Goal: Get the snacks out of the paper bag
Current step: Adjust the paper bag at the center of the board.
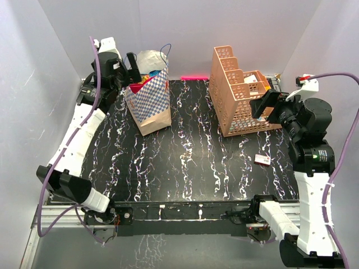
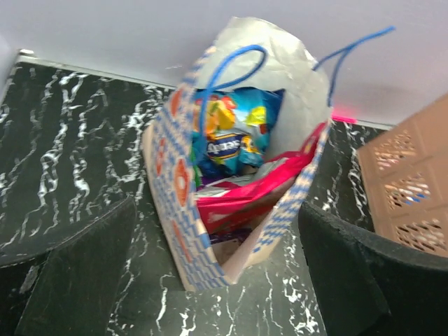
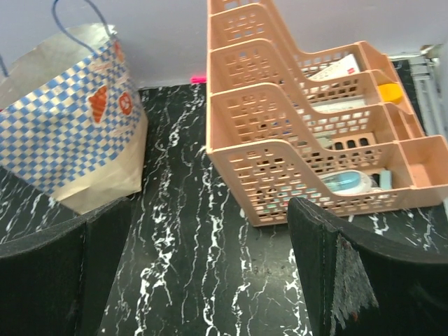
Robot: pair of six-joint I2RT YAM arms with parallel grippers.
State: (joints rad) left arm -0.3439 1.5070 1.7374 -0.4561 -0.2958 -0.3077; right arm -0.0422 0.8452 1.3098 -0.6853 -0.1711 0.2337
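On the black marbled table [image 1: 190, 162] no snacks lie out yet: a blue packet [image 2: 234, 136] and a red bag [image 2: 245, 196] sit inside the upright checkered paper bag [image 1: 150, 103], far left, with the left gripper [image 1: 132, 66] wide open by its mouth and the right gripper [image 1: 262, 106] open, empty, well apart.

Top view: high, looks down over whole table [image 1: 190, 151]. Left wrist: close above bag [image 2: 179, 185] mouth. Right wrist: high, facing rack [image 3: 280, 168]. All three share bag.

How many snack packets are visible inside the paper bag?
2 clearly: a blue packet against the far wall of the paper bag, a red packet in front of it. Others may lie hidden underneath.
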